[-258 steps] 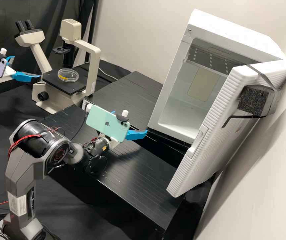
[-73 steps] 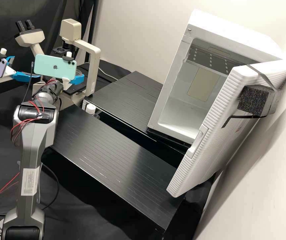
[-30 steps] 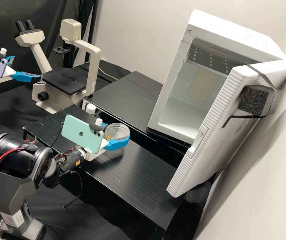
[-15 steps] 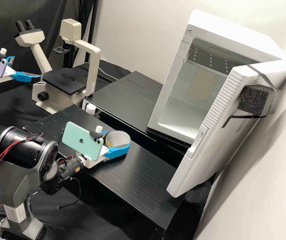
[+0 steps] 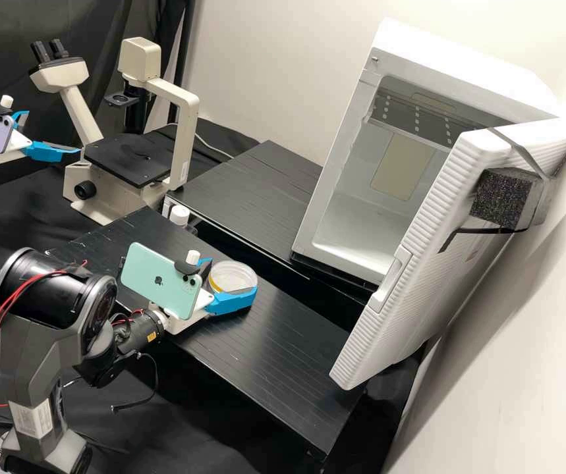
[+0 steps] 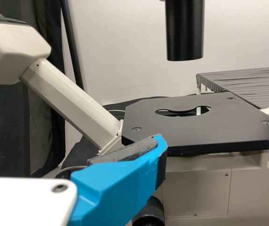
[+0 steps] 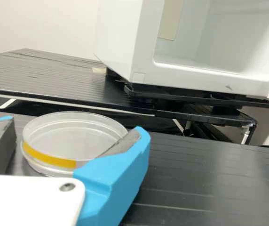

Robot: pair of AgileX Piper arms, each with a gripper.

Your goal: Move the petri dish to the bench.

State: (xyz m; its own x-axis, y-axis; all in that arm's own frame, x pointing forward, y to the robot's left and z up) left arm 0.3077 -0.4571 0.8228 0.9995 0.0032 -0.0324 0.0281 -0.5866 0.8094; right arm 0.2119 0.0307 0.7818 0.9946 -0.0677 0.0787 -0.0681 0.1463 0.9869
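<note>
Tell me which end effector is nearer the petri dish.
Right. The right end effector is around the petri dish, over the near bench; the left end effector is farther off, by the microscope stage.

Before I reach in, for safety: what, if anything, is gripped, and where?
Nothing, it seems: the petri dish sits inside the right gripper, a gap at one finger; the left gripper is empty.

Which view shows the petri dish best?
The right wrist view: the petri dish is large there, with its yellow strip facing the camera. The high view shows it smaller, from above, a blue finger hiding part of its side.
</note>
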